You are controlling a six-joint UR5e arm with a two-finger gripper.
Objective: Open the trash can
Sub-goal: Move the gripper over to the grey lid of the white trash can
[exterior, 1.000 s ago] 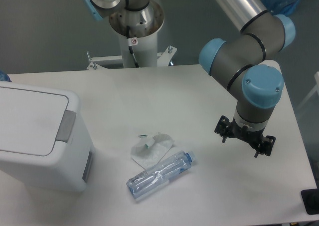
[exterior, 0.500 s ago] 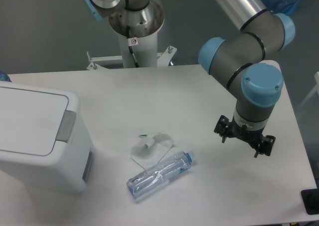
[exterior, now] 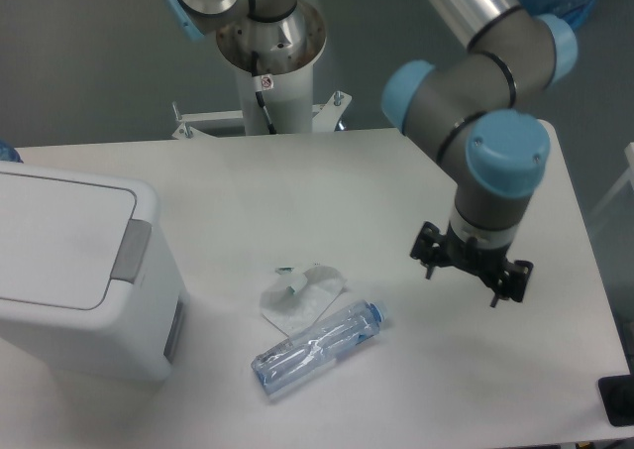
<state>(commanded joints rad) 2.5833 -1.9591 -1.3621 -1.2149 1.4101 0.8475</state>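
The trash can is a large white boxy bin at the left edge of the table. Its flat lid is down, and the grey push tab sits at the rim on its right side. My gripper hangs over the right part of the table, far to the right of the bin and apart from it. It points down under the blue-capped wrist, with the fingers in view below it, spread open. Nothing shows in it.
A clear plastic bottle with a blue cap lies on its side near the table's front middle. A crumpled clear wrapper with green bits lies just behind it. The robot's base column stands at the back edge.
The arm has shifted a little to the left, carrying the gripper slightly leftward and up in the view. The bin, bottle and wrapper have not moved.
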